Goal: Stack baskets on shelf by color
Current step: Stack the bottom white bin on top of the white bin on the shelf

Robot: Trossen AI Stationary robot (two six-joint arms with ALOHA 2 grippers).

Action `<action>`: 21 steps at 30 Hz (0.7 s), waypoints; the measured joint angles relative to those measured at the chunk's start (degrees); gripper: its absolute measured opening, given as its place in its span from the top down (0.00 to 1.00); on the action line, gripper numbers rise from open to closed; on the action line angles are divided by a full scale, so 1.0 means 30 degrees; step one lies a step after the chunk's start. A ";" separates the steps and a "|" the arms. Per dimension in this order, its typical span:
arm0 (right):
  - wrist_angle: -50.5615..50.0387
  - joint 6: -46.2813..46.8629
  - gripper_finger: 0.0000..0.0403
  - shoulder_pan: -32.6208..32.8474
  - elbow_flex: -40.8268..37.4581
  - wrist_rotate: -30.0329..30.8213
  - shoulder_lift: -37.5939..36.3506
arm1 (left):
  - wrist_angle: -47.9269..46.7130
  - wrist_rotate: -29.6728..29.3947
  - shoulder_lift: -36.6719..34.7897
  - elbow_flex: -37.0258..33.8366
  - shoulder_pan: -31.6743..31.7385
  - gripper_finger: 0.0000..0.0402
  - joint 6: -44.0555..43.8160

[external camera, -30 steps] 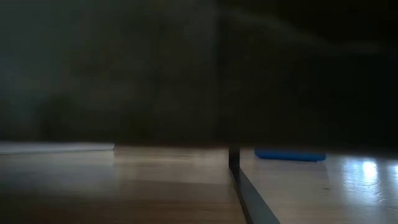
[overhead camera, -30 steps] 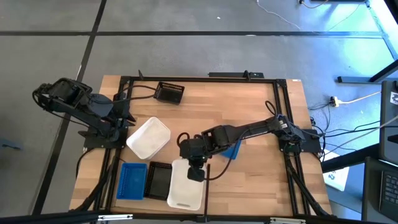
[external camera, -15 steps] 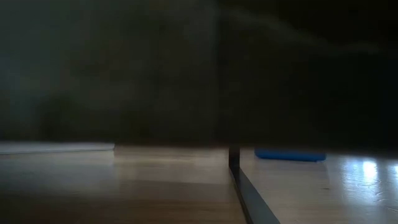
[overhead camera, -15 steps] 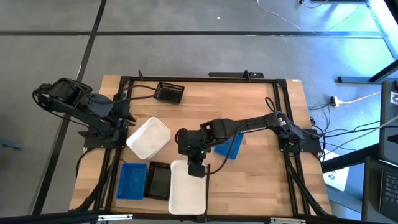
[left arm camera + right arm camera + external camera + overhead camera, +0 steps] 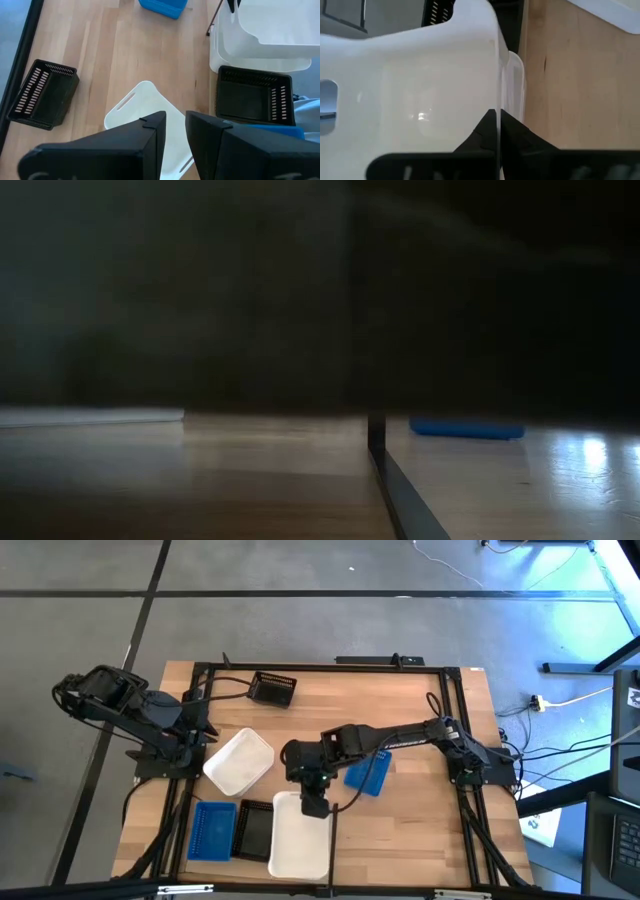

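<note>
A: Baskets first, from above?
B: On the shelf (image 5: 420, 710), a white basket (image 5: 299, 840) lies at 6 o'clock; the right gripper (image 5: 314, 806) is pinched on its far rim. Another white basket (image 5: 238, 761) sits at 9 o'clock of that gripper, a blue basket (image 5: 212, 831) and a black basket (image 5: 255, 830) at 7 o'clock, a second blue one (image 5: 366, 775) at 3 o'clock.
A: And the left gripper (image 5: 196, 718)?
B: Parked at the shelf's left rail.
A: Low view?
B: Mostly dark; a blue basket (image 5: 466, 429) on the wood.
A: Left wrist?
B: Its fingers (image 5: 150, 131) stand slightly apart, grasping nothing, above a white basket (image 5: 145, 107).
A: Right wrist?
B: Fingers closed on a white basket's wall (image 5: 420, 100).
</note>
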 joint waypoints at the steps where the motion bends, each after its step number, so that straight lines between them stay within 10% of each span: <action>1: 0.0000 0.0112 1.00 0.0000 0.0000 0.0014 0.0000 | 0.0000 0.0000 0.0000 0.0000 0.0007 0.84 0.0000; 21: 0.0036 0.0876 0.99 -0.0073 -0.0029 -0.0452 0.0751 | 0.0000 0.0000 -0.0007 0.0000 0.0007 0.84 -0.0022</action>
